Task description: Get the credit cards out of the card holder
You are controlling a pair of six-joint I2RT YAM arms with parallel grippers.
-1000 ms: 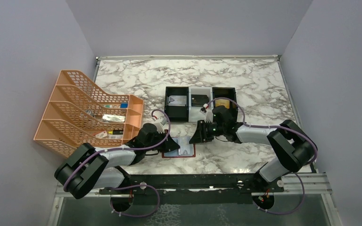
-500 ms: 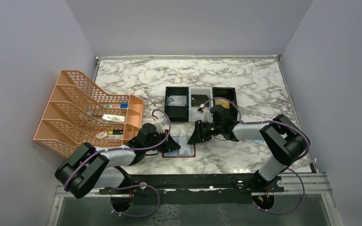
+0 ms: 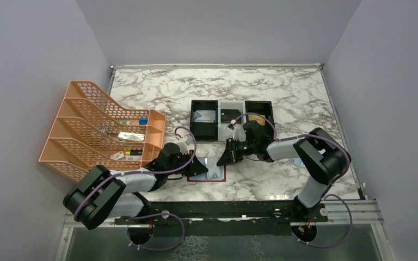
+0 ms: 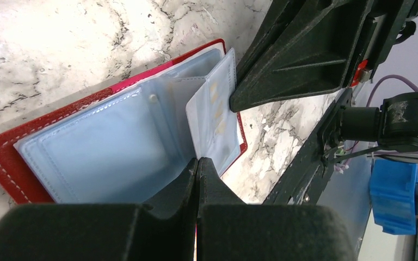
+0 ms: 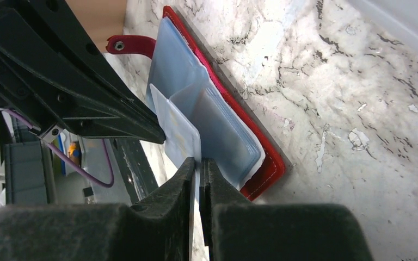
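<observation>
The card holder lies open on the table near the front edge, dark red with pale blue inner panels. My left gripper is shut, its tips resting on the holder's blue panel. My right gripper is shut on a thin pale sleeve of the holder and holds it raised on edge. A gold tint shows through that sleeve. Credit cards lie in the tray: silvery-white, black, gold.
The black-and-white three-compartment tray stands just behind the two grippers. An orange file rack with small items stands at the left. A light blue packet lies partly under my right arm. The table's front rail runs close in front of the holder.
My right arm's elbow has swung left and closer in, while its gripper stays at the holder's right side. The left arm has not moved.
</observation>
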